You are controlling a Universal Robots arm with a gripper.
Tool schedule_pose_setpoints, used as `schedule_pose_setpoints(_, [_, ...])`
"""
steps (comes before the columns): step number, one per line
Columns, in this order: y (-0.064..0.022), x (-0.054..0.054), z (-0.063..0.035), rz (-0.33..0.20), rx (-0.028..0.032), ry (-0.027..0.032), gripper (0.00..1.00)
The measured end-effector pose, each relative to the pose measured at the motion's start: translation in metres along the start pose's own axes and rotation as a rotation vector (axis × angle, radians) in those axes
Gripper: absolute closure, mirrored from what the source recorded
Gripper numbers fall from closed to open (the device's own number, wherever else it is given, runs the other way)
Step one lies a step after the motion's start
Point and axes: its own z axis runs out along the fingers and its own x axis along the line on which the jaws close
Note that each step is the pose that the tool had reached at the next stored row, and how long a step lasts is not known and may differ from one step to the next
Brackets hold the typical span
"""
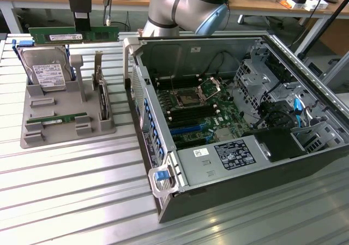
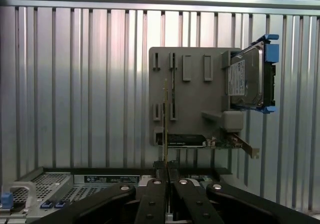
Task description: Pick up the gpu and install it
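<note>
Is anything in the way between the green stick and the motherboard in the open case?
Only the case's side wall. The gripper holds the gpu raised over the grey tray, and that wall rises between it and the motherboard.

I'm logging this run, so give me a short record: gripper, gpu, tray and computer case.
gripper: shut on the gpu, above the tray
gpu: level green stick, in the air, not in the case
tray: holds hard drive, upright dark card and a second green stick standing on its long edge
computer case: open, motherboard exposed, on the exterior view's right of the tray
</note>
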Motion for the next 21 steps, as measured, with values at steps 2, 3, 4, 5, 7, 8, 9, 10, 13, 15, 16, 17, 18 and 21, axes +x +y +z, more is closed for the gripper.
schedule_pose_setpoints(2, [-0.0016,0.0,-0.0001,0.0,0.0,0.0,0.88])
schedule_pose_setpoints(3, [-0.0023,0.0,0.0,0.0,0.0,0.0,0.88])
schedule_pose_setpoints(4, [-0.0032,0.0,-0.0001,0.0,0.0,0.0,0.88])
schedule_pose_setpoints(5, [-0.0037,0.0,-0.0001,0.0,0.0001,0.0,0.88])
schedule_pose_setpoints(7, [-0.0047,0.0,-0.0002,0.0,0.0,0.0,0.88])
schedule_pose_setpoints(8, [-0.0056,0.0,-0.0002,0.0,0.0,0.0,0.88])
schedule_pose_setpoints(9, [-0.0072,0.0,-0.0002,0.0,0.0,0.0,0.88])
schedule_pose_setpoints(10, [-0.0084,0.0,-0.0002,0.0,0.0,0.0,0.88])
schedule_pose_setpoints(13, [-0.0103,0.0,-0.0003,0.0,0.0,0.0001,0.88])
schedule_pose_setpoints(15, [-0.0115,0.0,-0.0004,0.0,0.0,0.0,0.88])
schedule_pose_setpoints(16, [-0.012,0.0,-0.0004,0.0,0.0,0.0,0.88])
schedule_pose_setpoints(17, [-0.0126,0.0,-0.0004,0.0,0.0,0.0,0.88])
schedule_pose_setpoints(18, [-0.0131,0.0,-0.0004,0.0,0.0,0.0,0.88])
schedule_pose_setpoints(21, [-0.0157,0.0,-0.0005,0.0,0.0,0.0,0.88])
